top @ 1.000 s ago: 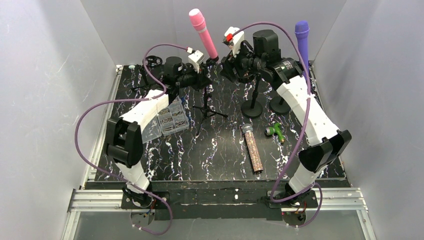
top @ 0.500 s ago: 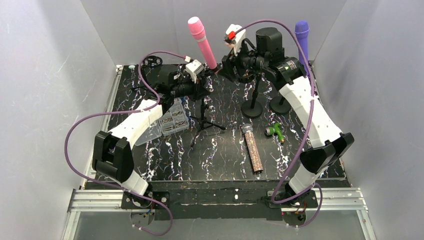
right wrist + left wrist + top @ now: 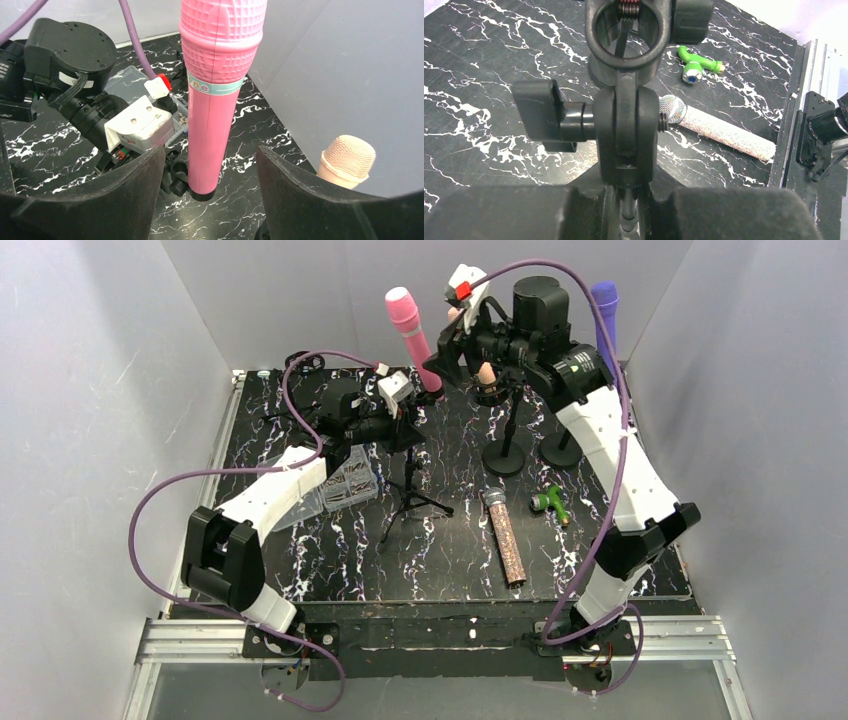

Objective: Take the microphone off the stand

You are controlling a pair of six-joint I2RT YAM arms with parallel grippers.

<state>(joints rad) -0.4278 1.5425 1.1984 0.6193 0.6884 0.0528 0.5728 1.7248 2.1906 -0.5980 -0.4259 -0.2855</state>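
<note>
the right hand (image 3: 210,152) has swung left – now wide, straddling the pink microphone (image 3: 212,110) without touching. the microphone still sits in the stand (image 3: 626,130) at far centre, its stem clamped by the left hand (image 3: 636,197) – the grasp looks next.

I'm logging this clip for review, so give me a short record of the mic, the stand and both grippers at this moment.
target: pink microphone, seated in the tripod stand
left gripper: shut on the tripod stand below its clip
right gripper: open, one finger on each side of the pink microphone
removal: not yet done
others: glitter microphone lying flat; purple microphone standing at the rear
</note>
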